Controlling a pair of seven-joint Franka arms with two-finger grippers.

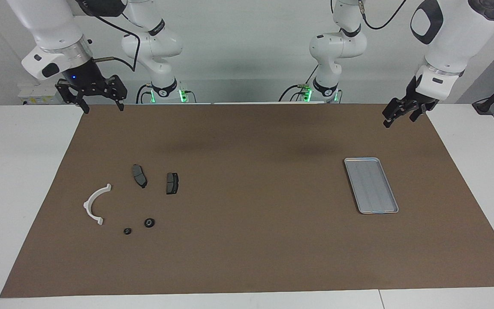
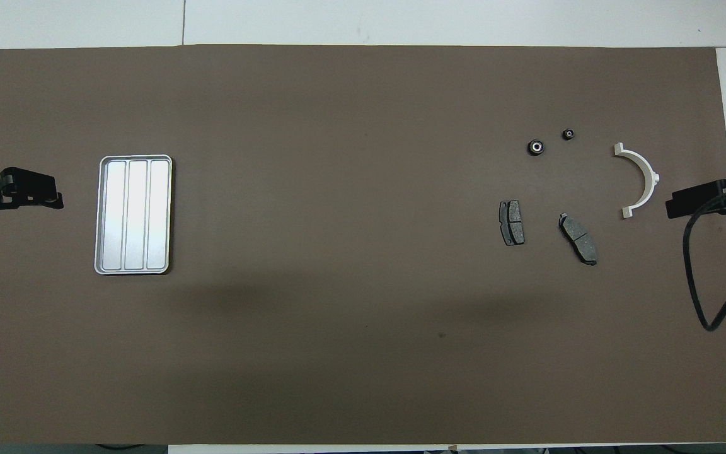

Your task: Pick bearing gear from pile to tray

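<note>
**Mia:** From the view that faces the robots, where is the bearing gear?

**Ben:** I think it is the bigger black ring (image 1: 149, 222). It lies flat on the brown mat (image 1: 247, 257), at the right arm's end of the counter. A smaller black ring (image 1: 128, 231) sits near it, and the white half-ring (image 1: 96, 204) is beside that. Two grey brake pads (image 1: 140, 175) lie nearer to the robots.

**Mia:** And the pincers?

**Ben:** The right pincer (image 1: 99, 105) hangs over the mat's edge, wide open, holding nothing. The left pincer (image 1: 397, 118) waits over the mat's end near the tray (image 1: 371, 185), open and empty too.

**Mia:** Now from above?

**Ben:** The bigger ring (image 2: 535, 147) has a pale hole in the middle. It is farther from the robots than the brake pads (image 2: 512, 222). The tray (image 2: 133, 214) is empty, well apart from the pile. The right pincer (image 2: 684, 203) shows at one edge, the left pincer (image 2: 41, 195) at the other.

**Mia:** How will it feel?

**Ben:** I guess hard, small, a bit heavy and smooth, so it could slip or roll. Pinch it across its round outside, straight from above.
</note>
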